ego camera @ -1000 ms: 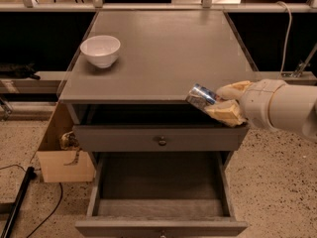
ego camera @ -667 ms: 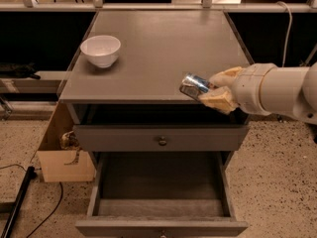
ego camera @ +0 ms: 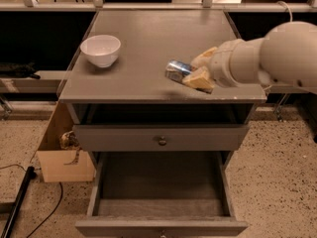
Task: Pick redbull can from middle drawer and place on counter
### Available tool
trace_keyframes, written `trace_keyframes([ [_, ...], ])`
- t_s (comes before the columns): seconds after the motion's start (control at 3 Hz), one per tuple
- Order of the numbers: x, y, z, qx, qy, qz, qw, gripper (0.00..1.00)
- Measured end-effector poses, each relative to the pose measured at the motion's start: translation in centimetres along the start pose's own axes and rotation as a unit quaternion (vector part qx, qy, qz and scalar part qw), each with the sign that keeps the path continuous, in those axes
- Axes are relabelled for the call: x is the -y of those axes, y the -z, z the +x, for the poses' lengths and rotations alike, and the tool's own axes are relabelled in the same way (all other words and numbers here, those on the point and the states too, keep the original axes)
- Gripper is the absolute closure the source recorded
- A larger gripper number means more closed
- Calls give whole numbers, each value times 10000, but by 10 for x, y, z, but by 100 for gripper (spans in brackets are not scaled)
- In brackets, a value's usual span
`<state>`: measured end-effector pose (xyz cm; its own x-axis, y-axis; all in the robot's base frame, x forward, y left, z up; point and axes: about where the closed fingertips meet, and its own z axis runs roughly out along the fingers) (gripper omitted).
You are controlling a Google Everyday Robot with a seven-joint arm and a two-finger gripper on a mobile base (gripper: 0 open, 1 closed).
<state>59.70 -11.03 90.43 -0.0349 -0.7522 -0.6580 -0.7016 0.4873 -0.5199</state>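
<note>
The redbull can (ego camera: 177,70), silver and blue, lies tilted on its side between my gripper's tan fingers (ego camera: 199,79). My gripper (ego camera: 190,69) is shut on it, just over the front right part of the grey counter (ego camera: 148,29). I cannot tell whether the can touches the counter. My white arm comes in from the right. The middle drawer (ego camera: 161,226) is pulled open below, and its plain grey floor is bare.
A white bowl (ego camera: 100,49) stands on the counter's left side. A shut drawer with a brass knob (ego camera: 161,138) is above the open one. A cardboard box (ego camera: 62,155) sits on the floor left of the cabinet, with a black cable (ego camera: 20,202) near it.
My gripper has carried the can leftward from the counter's right front corner to further over the counter top. The bowl and drawers have not moved.
</note>
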Motion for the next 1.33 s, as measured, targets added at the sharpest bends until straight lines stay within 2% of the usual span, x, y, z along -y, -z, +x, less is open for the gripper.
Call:
trace_keyframes([
  [0.33, 13, -29, -6, -95, 133, -61, 9998, 100],
  [1.0, 27, -74, 1, -261, 324, -126, 9991, 100],
  [1.33, 28, -77, 2, -271, 334, -133, 9990, 85],
])
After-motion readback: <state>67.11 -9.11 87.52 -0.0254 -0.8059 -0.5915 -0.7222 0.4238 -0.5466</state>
